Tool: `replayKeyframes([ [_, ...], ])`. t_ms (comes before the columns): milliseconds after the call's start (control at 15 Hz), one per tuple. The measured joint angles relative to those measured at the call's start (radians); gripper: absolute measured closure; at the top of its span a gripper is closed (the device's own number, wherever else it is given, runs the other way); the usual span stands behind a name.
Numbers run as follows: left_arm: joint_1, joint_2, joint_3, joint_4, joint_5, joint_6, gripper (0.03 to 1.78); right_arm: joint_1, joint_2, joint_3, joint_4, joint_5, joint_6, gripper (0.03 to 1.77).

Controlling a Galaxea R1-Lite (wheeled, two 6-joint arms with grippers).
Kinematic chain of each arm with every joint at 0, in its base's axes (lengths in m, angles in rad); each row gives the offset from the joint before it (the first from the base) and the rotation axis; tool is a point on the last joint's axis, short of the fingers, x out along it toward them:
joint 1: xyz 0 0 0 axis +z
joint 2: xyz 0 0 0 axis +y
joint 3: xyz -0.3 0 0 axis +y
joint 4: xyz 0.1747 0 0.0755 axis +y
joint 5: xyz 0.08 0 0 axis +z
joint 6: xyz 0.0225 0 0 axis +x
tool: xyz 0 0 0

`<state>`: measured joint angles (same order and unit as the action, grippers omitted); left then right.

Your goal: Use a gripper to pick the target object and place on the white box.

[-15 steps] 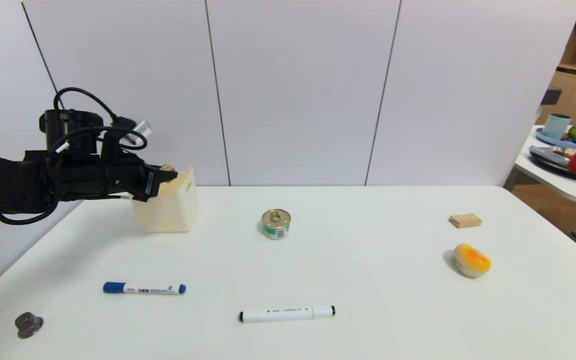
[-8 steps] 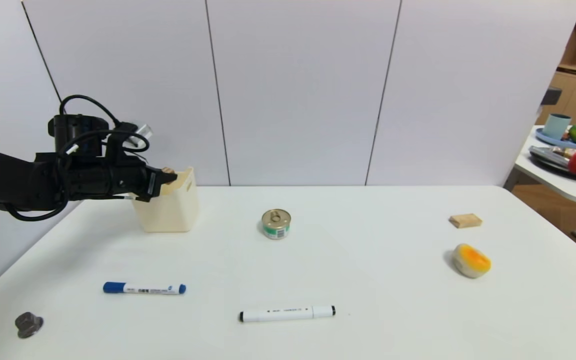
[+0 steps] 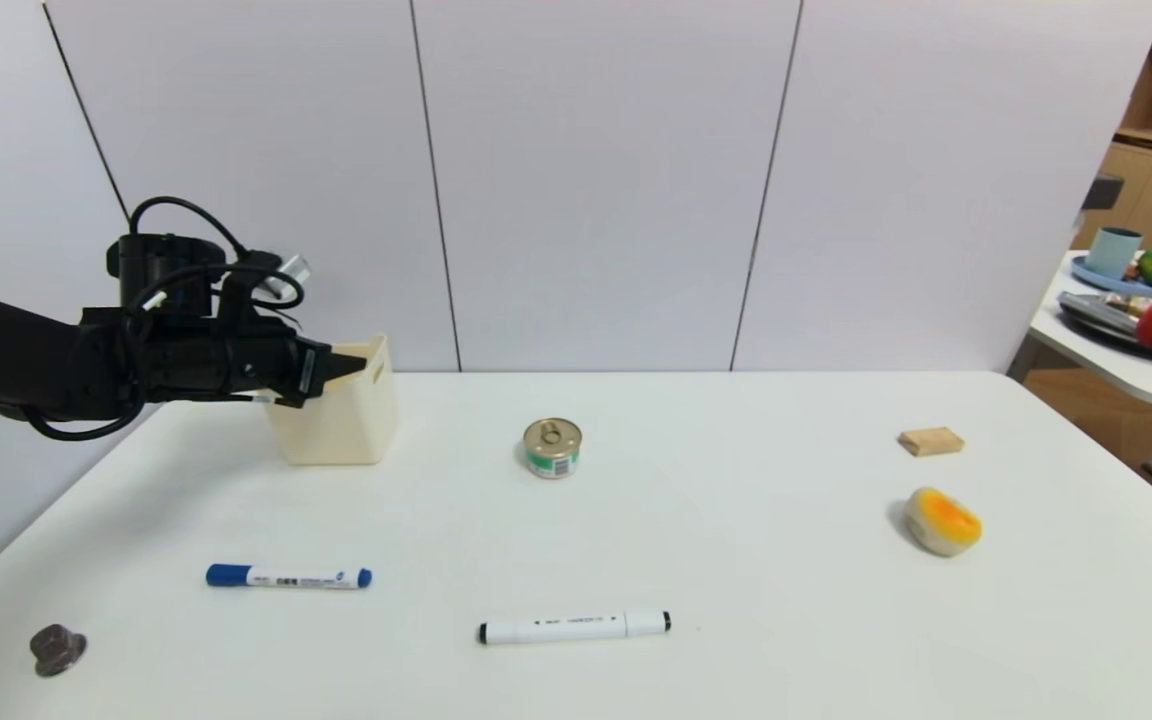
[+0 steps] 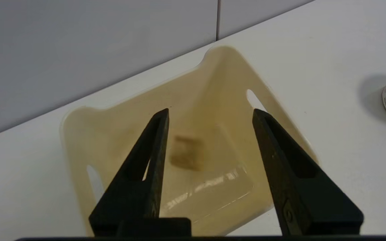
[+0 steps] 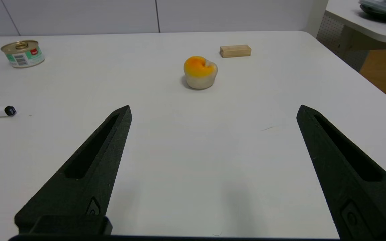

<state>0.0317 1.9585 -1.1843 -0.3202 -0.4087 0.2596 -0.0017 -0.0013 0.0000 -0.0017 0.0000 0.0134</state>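
Wooden cube inside the white box, left gripper open above it

In the head view, the left gripper is over the mouth of the white box, a cream plastic bin with tapered sides and a slotted handle. To the right of the white box stands a squat metal tin with a ring-pull lid. Nearer than the white box lies a smooth, round-barrelled blue-capped marker.

In the left wrist view, the left gripper's two black fingers stand apart, with nothing gripped. Within the smooth walls of the white box is the small wooden cube, light brown and blurred.

In the right wrist view, the right gripper is open and holds nothing, well to the right of the white box. Beyond its fingertips are a rounded yellow-topped piece and a flat, rectangular wooden block.
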Motion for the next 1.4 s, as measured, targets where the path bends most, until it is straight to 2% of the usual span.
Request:
replayKeyframes([
  [333, 0.000, -0.023, -0.011, 0.018, 0.000, 0.000, 0.50, 0.000, 0.000, 0.000, 0.000, 0.000, 0.000, 0.10],
  [867, 0.017, -0.283, 0.028, 0.105, 0.002, -0.001, 0.25, 0.000, 0.000, 0.000, 0.000, 0.000, 0.000, 0.10],
  [1000, 0.018, -0.387, 0.089, 0.121, 0.004, -0.002, 0.22, 0.000, 0.000, 0.000, 0.000, 0.000, 0.000, 0.10],
  [1400, 0.018, -0.767, 0.400, 0.124, 0.006, -0.005, 0.16, 0.000, 0.000, 0.000, 0.000, 0.000, 0.000, 0.10],
])
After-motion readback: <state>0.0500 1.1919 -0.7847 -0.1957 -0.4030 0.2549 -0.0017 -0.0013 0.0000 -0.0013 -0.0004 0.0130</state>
